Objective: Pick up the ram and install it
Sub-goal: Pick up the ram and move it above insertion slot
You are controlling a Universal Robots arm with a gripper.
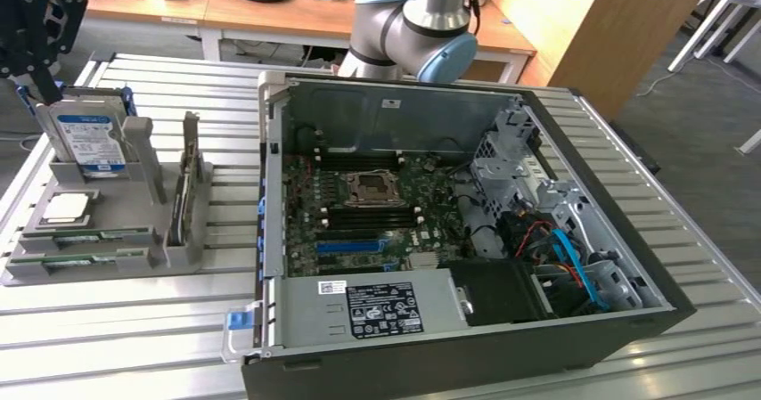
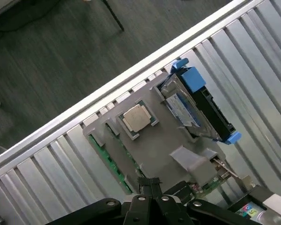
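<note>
Two ram sticks (image 1: 91, 236) lie flat in the front slots of a grey holder (image 1: 178, 256) at the exterior view's left; both are narrow and green. One ram stick's green edge (image 2: 108, 160) runs along the holder's side in the wrist view. My gripper (image 1: 45, 84) hangs above the holder's far end, near the hard drive, well above the ram. In the wrist view its black fingers (image 2: 145, 183) are pressed together with nothing between them. The open computer case (image 1: 274, 195) stands to the right, its motherboard (image 1: 369, 213) exposed.
The holder also carries an upright silver, blue-labelled hard drive (image 1: 85, 142), a CPU (image 1: 67, 207) and a dark expansion card (image 1: 187, 182) on edge. The slatted metal table (image 1: 119, 329) ends near the holder. Desks and a wooden cabinet (image 1: 594, 35) stand behind.
</note>
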